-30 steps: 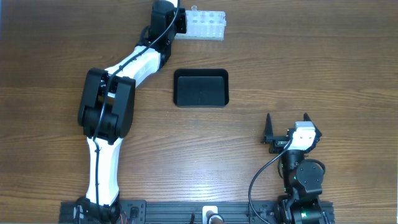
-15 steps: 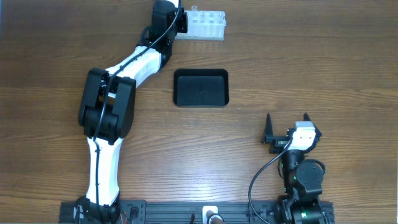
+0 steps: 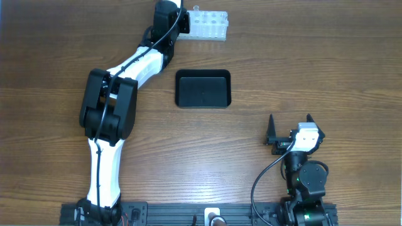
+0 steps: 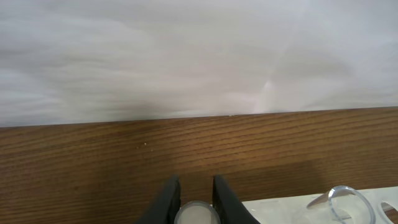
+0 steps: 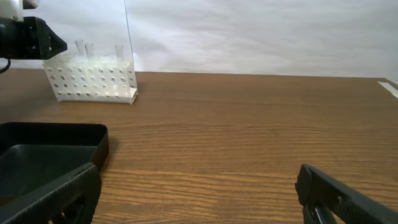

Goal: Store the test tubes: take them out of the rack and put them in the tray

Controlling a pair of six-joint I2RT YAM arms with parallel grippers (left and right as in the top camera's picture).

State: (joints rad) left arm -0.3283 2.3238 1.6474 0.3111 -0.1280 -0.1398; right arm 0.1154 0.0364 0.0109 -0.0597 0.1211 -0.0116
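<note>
Clear plastic test tube [image 4: 196, 215] sits pinched between the fingers of my left gripper [image 4: 195, 186] at the nine o'clock end of the rack [image 3: 210, 26], held near its rim so it can lift straight out toward the black tray [image 3: 203, 91] at the rack's six o'clock. My right gripper [image 3: 290, 120] waits spread wide at the tray's four o'clock, clear of that path. Nothing has shifted since the earlier frames.

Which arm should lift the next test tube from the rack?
Left. The left gripper is at the rack, fingers closed on a test tube; the right gripper sits open near its base, beyond the tray.
</note>
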